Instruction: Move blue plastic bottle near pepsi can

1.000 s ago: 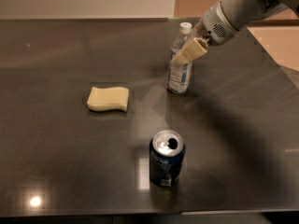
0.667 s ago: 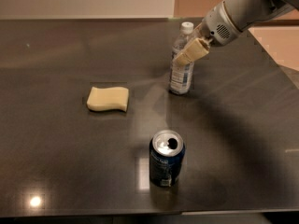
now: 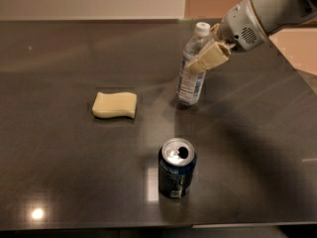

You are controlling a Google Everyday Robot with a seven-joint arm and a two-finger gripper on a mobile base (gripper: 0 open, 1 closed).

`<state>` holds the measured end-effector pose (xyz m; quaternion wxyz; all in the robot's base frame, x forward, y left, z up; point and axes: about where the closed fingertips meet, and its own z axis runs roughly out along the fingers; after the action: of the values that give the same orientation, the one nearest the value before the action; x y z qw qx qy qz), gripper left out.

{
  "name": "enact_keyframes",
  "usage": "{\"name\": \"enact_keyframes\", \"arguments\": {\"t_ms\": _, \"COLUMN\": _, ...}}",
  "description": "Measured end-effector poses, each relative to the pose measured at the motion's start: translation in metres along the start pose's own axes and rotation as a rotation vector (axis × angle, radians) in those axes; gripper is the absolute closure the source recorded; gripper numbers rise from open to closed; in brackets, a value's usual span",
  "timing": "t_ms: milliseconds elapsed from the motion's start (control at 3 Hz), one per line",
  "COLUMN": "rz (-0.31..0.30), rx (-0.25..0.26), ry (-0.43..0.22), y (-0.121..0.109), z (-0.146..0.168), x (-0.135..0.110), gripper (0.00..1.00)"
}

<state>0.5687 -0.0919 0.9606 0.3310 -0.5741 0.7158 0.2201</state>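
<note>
Entry, 1 camera view.

The blue plastic bottle (image 3: 190,83) is on the far right-centre part of the dark table (image 3: 69,162). It leans, with its white cap tipped toward the right. Its base appears to rest on the surface, but I cannot confirm full contact.

The gripper (image 3: 202,53) is at the bottle's upper body, just below the cap, and reaches in from the upper right on the grey arm (image 3: 267,9). I read the pincer as clenched on the bottle. 1 tan finger (image 3: 210,58) lies across the near side of the bottle and touches it. The other finger shows only partly, behind the neck.

The pepsi can (image 3: 177,170) stands upright near the front edge of the table, with its silver top and opening facing the camera. It is well apart from the bottle, closer to me and slightly left of it, with bare table between the 2.

1 yellow sponge (image 3: 115,104) lies flat to the left of the bottle. It is apart from both the bottle and the can, and nothing touches it.
</note>
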Motion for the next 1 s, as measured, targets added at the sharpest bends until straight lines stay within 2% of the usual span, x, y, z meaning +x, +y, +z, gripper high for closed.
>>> {"name": "enact_keyframes", "arguments": {"t_ms": 333, "rz": -0.033, "rx": -0.036, "ry": -0.030, "y": 0.026, "z": -0.009, "x": 0.000, "gripper": 1.00}}
{"name": "enact_keyframes", "arguments": {"t_ms": 1000, "rz": -0.075, "rx": -0.118, "ry": -0.008, "y": 0.079, "z": -0.017, "x": 0.014, "gripper": 1.00}}
